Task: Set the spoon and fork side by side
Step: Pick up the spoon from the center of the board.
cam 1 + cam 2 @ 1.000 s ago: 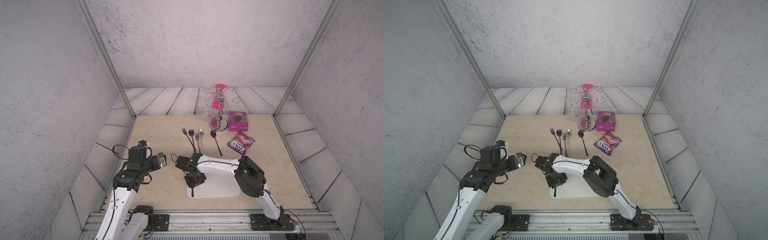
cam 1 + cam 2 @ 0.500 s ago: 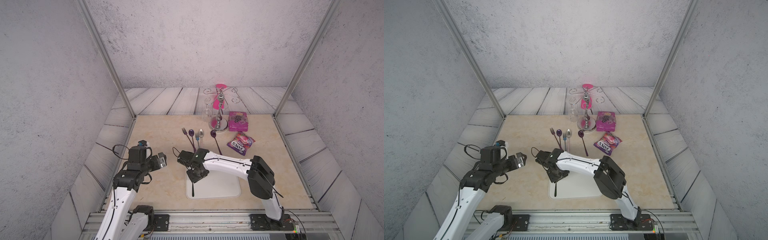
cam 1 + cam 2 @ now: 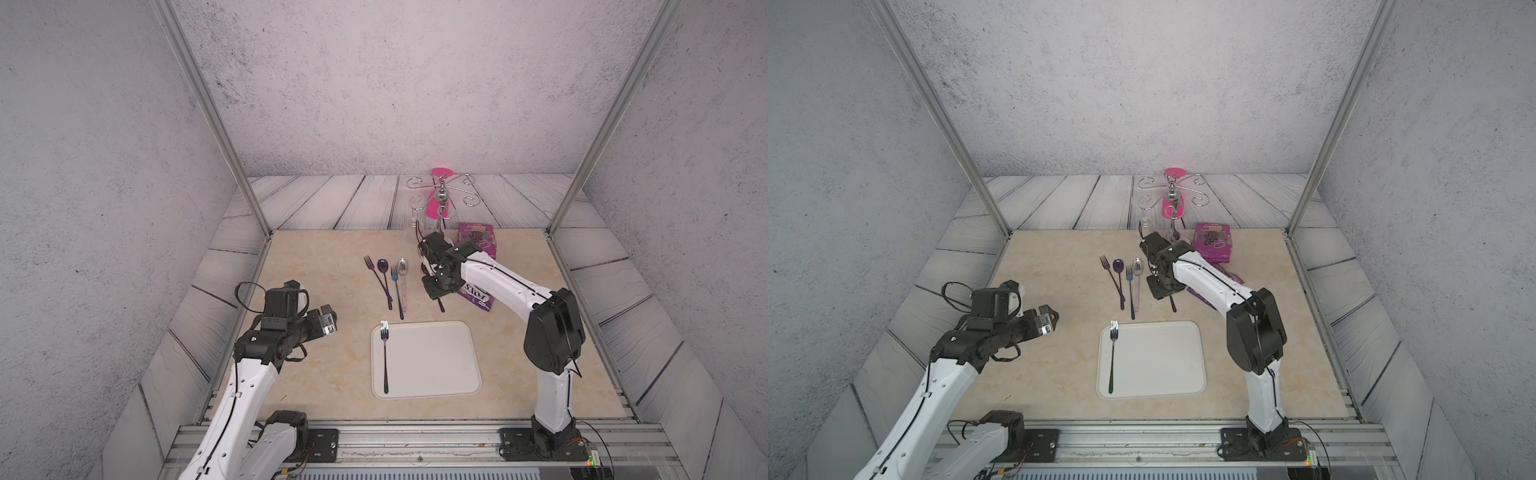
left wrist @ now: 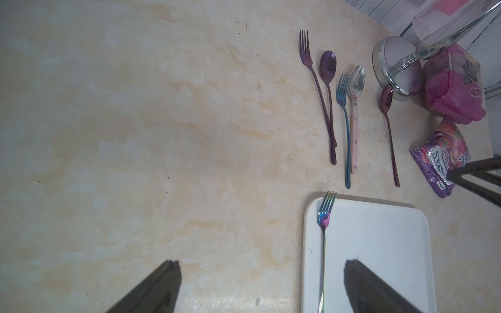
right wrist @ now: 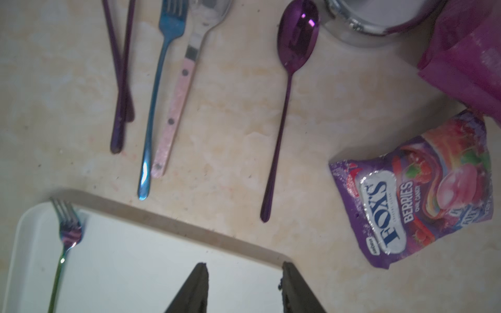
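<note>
Fork lies along the left edge of the white tray | purple spoon on the bench, beside the candy bag | I see right hand parted, empty, over the spoon | left hand spread wide, empty.

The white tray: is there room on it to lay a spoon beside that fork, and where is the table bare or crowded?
Yes: the tray is bare everywhere right of the fork along its left edge. The table is bare left of the cutlery row. Crowded: right of that row, where purple spoon, candy bag, purple box and glass stand cluster.
</note>
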Motion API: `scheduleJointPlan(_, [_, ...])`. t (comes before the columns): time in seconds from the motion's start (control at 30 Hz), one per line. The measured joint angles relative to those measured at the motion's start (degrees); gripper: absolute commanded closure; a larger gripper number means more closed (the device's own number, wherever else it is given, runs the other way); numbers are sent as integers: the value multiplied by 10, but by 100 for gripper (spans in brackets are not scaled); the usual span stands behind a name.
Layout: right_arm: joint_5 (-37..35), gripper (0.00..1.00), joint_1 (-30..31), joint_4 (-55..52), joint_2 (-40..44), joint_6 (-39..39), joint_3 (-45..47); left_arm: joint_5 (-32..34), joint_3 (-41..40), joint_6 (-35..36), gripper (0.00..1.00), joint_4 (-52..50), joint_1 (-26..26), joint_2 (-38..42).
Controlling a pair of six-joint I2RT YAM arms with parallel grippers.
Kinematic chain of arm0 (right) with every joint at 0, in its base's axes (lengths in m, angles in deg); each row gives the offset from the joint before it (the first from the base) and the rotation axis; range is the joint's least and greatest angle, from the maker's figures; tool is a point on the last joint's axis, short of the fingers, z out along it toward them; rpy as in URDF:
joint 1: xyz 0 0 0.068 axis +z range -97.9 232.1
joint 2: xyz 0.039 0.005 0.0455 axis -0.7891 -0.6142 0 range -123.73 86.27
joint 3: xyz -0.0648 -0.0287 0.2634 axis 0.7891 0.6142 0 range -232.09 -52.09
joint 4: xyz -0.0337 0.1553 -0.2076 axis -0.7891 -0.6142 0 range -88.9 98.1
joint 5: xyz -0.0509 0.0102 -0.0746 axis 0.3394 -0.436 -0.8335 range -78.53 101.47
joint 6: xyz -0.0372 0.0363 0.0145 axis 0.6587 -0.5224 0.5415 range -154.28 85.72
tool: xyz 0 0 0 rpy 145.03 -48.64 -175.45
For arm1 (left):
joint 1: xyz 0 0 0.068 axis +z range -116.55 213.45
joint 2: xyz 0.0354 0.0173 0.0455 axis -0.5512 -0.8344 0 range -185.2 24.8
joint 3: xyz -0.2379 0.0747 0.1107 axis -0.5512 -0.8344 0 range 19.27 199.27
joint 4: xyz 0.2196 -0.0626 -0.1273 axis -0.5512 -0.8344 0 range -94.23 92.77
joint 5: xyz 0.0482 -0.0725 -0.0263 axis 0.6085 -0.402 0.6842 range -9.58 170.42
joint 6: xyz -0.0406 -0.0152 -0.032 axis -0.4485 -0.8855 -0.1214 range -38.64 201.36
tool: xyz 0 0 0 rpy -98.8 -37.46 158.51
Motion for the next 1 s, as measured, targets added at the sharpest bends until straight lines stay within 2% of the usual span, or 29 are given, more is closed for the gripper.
scheduleJointPlan(0.17, [19, 54, -42, 12, -108, 40, -100, 0, 0, 2, 1, 0, 0, -10])
scheduleJointPlan(0.33, [33, 55, -54, 13, -183, 62, -160, 0, 0, 2, 1, 0, 0, -17])
scheduleJointPlan(0.8, [57, 59, -71, -6, -270, 68, -242, 0, 0, 3, 1, -2, 0, -19])
scheduleJointPlan(1.0, [56, 66, -75, -17, -279, 66, -256, 0, 0, 4, 1, -2, 0, -18])
